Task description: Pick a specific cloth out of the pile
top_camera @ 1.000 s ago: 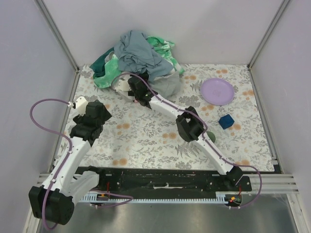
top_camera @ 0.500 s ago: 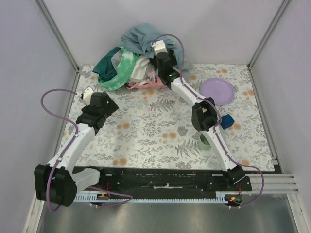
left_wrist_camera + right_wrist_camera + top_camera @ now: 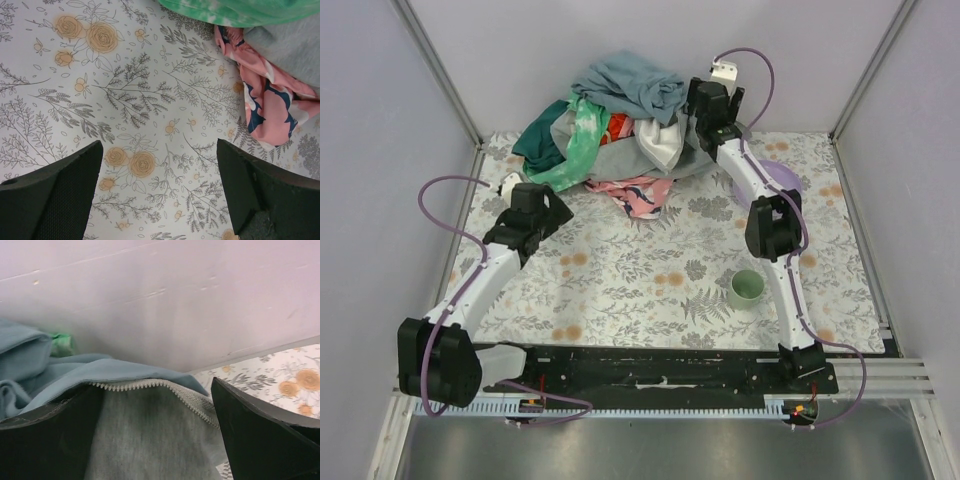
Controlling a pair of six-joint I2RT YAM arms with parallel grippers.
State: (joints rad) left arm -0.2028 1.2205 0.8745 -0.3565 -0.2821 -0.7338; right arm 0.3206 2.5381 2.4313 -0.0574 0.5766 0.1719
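The pile [image 3: 620, 120] sits at the back middle of the table, with a grey-blue cloth [image 3: 625, 80] on top. Only a small orange-red patch of the cloth [image 3: 617, 126] shows, between the mint tie-dye [image 3: 582, 135] and white pieces. My right gripper [image 3: 694, 118] is open at the pile's right back edge, its jaws around a light grey zip garment [image 3: 150, 435] without closing on it. My left gripper [image 3: 552, 203] is open and empty over bare table, left of the small pink patterned cloth [image 3: 640, 195], which also shows in the left wrist view [image 3: 272, 100].
A purple plate [image 3: 792, 182] lies at the right back, partly behind my right arm. A green cup [image 3: 747, 288] stands on the table at the front right. The back wall [image 3: 175, 300] is close behind my right gripper. Side walls enclose the table.
My right arm has swung from the pile's front to its right back edge. The pile was pushed about, the pink cloth came out in front and an orange-red patch appeared. My left gripper moved slightly toward the pile.
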